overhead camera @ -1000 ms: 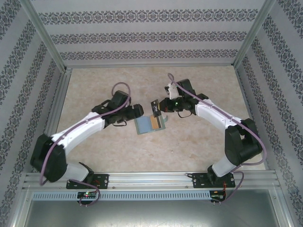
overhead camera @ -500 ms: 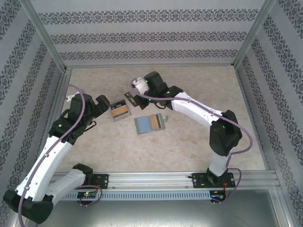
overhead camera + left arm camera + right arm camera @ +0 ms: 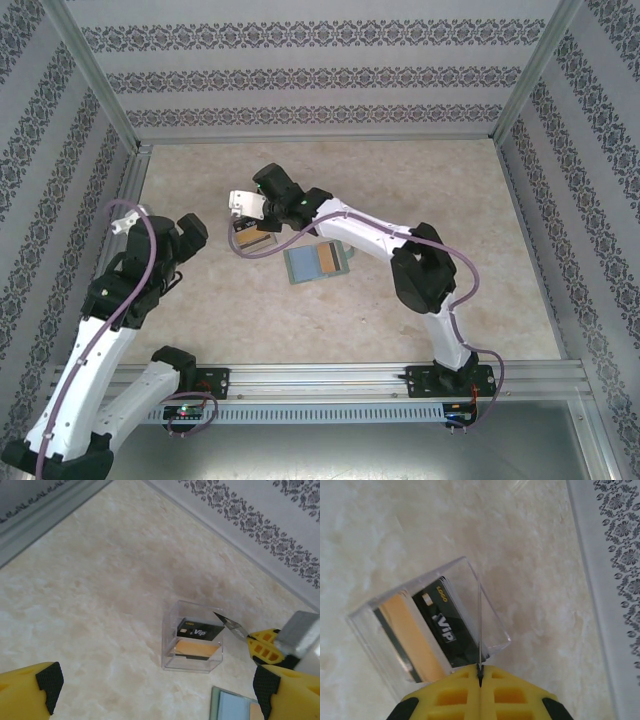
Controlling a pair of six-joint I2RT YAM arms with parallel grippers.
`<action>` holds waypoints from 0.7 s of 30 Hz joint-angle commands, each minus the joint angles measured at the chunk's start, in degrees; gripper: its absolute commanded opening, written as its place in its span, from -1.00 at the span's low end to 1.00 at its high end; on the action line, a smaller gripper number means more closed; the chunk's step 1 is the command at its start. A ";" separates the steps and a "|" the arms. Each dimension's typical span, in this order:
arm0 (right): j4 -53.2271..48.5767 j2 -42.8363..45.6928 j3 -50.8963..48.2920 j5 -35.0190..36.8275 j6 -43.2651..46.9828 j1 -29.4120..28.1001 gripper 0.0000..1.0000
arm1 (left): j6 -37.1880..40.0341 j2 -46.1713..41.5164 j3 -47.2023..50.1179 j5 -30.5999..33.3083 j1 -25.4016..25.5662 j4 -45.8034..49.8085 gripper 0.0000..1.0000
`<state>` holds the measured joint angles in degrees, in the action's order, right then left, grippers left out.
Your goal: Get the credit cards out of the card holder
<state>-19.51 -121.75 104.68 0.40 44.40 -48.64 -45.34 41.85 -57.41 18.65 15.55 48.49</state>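
Hovering over the pale marbled tabletop (image 3: 200, 180), my left gripper (image 3: 156, 682) has its jaws spread wide with nothing between them, the black pads (image 3: 49, 680) far apart. Ahead of those open jaws and slightly to their right stands a clear plastic rectangular tray (image 3: 168, 650). In it lie a black card lettered VIP (image 3: 200, 629) and, beside it, a flat tan-orange card (image 3: 192, 649). Just right of the tray, my right gripper (image 3: 262, 649) has its jaws pressed together on a thin dark card (image 3: 229, 624). This card stands on edge over the tray's right side; whether it touches the tray I cannot tell. Further right, and nearer my bases than either pair of jaws, the small grey-green folding card holder (image 3: 300, 267) lies open and flat on the tabletop. Its pale blue lining faces up and a tan panel shows in its right half.
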 commanded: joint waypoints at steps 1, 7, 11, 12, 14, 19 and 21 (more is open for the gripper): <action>1.01 -2.44 3.59 3.05 10.08 -0.68 -1.00 | 1.11 -2.04 1.14 3.14 -0.87 4.04 0.99; 1.88 -5.59 5.84 3.74 15.29 -1.36 -1.00 | 1.03 -2.56 0.81 3.91 -0.83 6.69 0.99; 2.06 -5.97 5.53 3.79 17.12 -2.02 -1.00 | 1.40 -2.22 0.56 4.31 -0.82 6.98 0.99; 1.88 -6.04 5.47 3.75 17.21 -2.14 -1.00 | 1.48 -2.05 0.59 4.36 -0.81 6.82 0.99; 1.30 -6.08 5.28 3.38 17.59 -2.42 -1.00 | 1.49 -1.65 0.53 4.41 -0.90 6.58 0.99; 1.36 -5.79 3.34 3.54 18.49 -2.98 -1.00 | 1.52 -0.80 0.79 4.39 -0.96 5.77 0.99; 1.42 -5.69 2.53 3.72 18.61 -3.05 -1.00 | 1.40 -0.71 0.97 4.37 -0.93 5.68 0.99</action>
<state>-18.61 -126.96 108.25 3.66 61.78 -51.18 -45.17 41.12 -56.86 21.54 15.25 53.25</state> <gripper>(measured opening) 0.065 0.994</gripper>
